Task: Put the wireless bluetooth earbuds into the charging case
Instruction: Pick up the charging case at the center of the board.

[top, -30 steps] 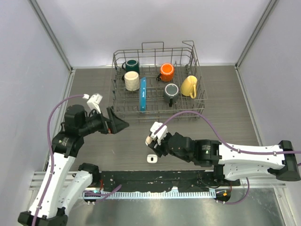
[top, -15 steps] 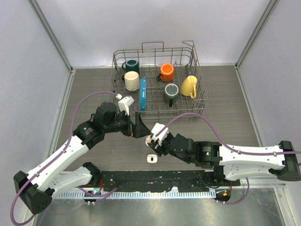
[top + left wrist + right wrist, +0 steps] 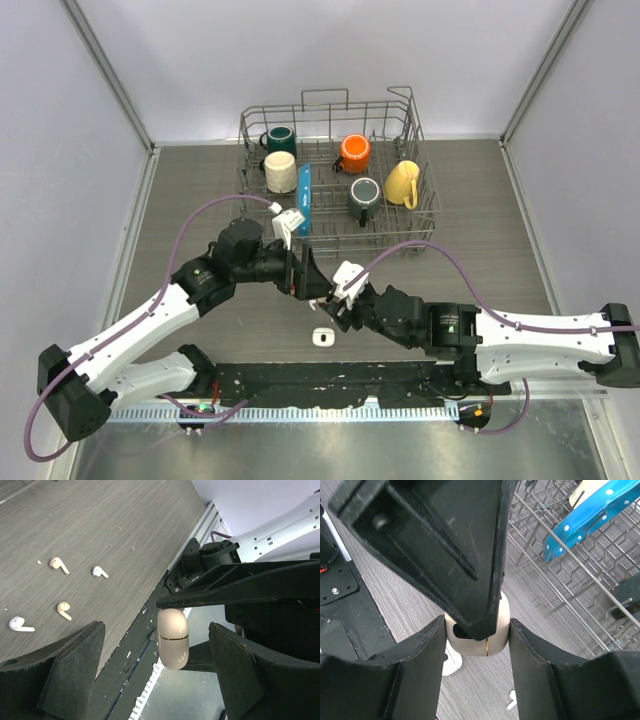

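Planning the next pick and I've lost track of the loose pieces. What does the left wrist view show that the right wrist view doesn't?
Left wrist only: the full set, two white earbuds and two beige earbuds, lying apart on the table, framed by the open left fingers. Right wrist only: the dish rack with a blue item in it. Both: the beige charging case, lid shut, clamped between the right fingers above the table.

The left claw (image 3: pixel 312 283) has swung right, its spread fingers (image 3: pixel 75 670) now flanking the charging case (image 3: pixel 172 639) in the right claw (image 3: pixel 477 647).
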Controlling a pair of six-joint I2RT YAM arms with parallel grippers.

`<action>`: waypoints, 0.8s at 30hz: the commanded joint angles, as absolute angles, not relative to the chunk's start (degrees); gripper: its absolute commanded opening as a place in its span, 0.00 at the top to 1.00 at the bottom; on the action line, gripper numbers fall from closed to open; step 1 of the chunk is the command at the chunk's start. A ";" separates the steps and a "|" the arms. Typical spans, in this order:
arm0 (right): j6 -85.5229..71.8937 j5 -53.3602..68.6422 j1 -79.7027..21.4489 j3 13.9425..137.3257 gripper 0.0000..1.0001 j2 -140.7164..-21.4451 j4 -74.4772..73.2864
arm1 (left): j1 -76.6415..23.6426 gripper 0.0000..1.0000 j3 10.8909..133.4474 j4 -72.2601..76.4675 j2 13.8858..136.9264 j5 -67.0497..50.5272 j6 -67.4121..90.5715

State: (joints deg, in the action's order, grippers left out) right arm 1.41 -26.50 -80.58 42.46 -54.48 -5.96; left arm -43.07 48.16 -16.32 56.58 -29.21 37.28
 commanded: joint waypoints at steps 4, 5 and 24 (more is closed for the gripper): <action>0.79 -27.60 -80.95 41.84 0.99 -51.94 -1.41 | -44.91 0.16 47.99 -12.22 58.80 -32.26 36.74; 0.70 -27.51 -81.03 41.84 0.99 -51.68 -1.41 | -45.00 0.18 47.99 -12.04 58.97 -32.17 36.74; 0.26 -28.74 -80.95 40.87 0.99 -50.98 -1.67 | -46.41 0.45 48.25 -11.16 61.08 -34.19 36.74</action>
State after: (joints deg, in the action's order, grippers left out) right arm 1.10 -26.92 -80.58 40.27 -52.40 -5.04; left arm -46.39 47.92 -12.56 61.06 -32.69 37.30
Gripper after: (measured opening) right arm 0.544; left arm 0.387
